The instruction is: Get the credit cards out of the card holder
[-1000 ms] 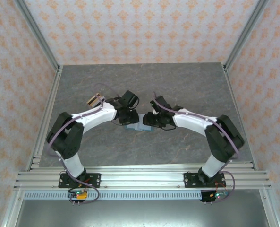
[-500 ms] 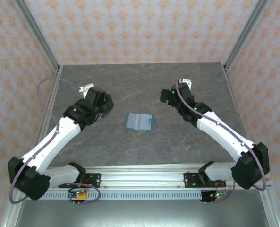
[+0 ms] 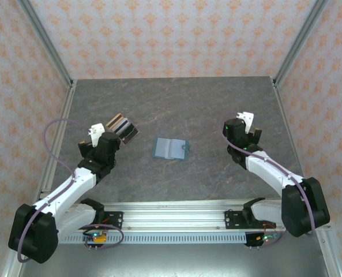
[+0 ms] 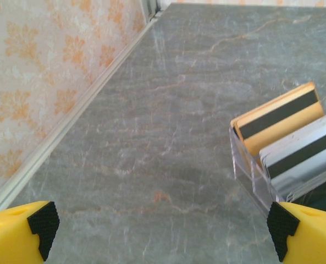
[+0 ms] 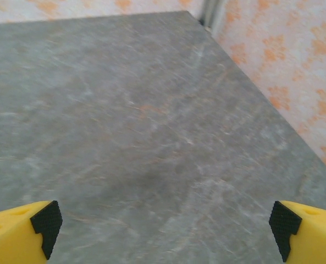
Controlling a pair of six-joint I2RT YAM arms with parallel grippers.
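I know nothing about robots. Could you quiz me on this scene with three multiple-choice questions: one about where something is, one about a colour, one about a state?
1. Where does the teal card holder lie?
A. in an end effector
B. open on the table, between the arms
C. against the far wall

2. What colour is the stripe on the orange card?
A. red
B. white
C. black

3. How do the left end effector and right end effector stand?
A. both open, holding nothing
B. both shut on cards
C. left shut on the card holder

Answers:
1 B: the top view shows it flat mid-table, apart from both arms.
2 C: the left wrist view shows a black band across it.
3 A: each wrist view shows fingertips wide apart, gripping nothing.
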